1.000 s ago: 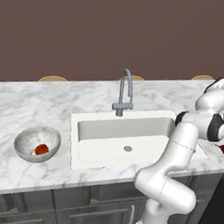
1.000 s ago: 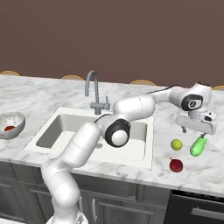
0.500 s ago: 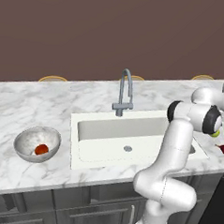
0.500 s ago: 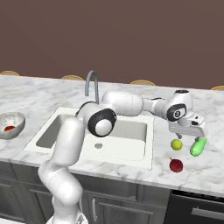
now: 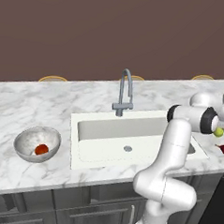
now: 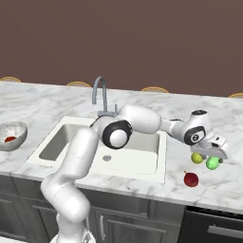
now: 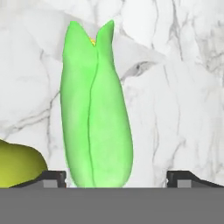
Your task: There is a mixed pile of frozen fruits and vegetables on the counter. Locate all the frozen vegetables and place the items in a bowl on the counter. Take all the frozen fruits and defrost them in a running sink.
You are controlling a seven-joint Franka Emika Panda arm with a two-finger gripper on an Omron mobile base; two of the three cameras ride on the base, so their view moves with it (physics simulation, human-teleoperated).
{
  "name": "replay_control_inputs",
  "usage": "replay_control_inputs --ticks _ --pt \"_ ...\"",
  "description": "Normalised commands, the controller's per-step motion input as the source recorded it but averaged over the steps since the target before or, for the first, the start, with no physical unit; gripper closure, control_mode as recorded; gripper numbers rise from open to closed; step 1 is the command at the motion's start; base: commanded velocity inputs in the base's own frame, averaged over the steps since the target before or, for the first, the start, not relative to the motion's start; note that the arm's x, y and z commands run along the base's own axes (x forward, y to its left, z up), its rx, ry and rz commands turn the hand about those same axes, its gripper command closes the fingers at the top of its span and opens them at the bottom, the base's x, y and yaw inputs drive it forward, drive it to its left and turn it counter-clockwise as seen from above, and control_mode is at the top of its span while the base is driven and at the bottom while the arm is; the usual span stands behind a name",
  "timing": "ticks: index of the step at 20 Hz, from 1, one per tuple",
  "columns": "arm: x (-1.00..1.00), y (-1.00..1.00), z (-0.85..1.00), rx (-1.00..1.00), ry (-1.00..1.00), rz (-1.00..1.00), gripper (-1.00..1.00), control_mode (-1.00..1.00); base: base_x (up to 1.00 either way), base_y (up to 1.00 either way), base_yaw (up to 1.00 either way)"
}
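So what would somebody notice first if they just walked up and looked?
Probably the big white arm bending over the sink to the counter's right end, where its fingers stand on either side of a bright green pointed vegetable. A yellow-green ball and a dark red piece lie beside it. Far left, a red-orange item sits in the grey bowl.

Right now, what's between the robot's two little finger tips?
In the hand view, the green vegetable stands between the fingertips, nearer that one, with bare marble counter beside it. The yellow-green ball lies off to one side.
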Motion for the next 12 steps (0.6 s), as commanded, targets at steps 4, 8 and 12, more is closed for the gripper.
replay_control_inputs --ticks 4,8,12 --pt "0.23 -0.36 0.13 0.14 0.13 -0.03 -1.0 -1.0 0.0 0.0 0.0" --pt "0.02 0.0 -0.44 0.13 0.02 0.0 -1.0 -1.0 0.0 0.0 0.0" --pt "-0.01 0.0 -0.47 0.12 -0.03 0.0 -1.0 -1.0 0.0 0.0 0.0"
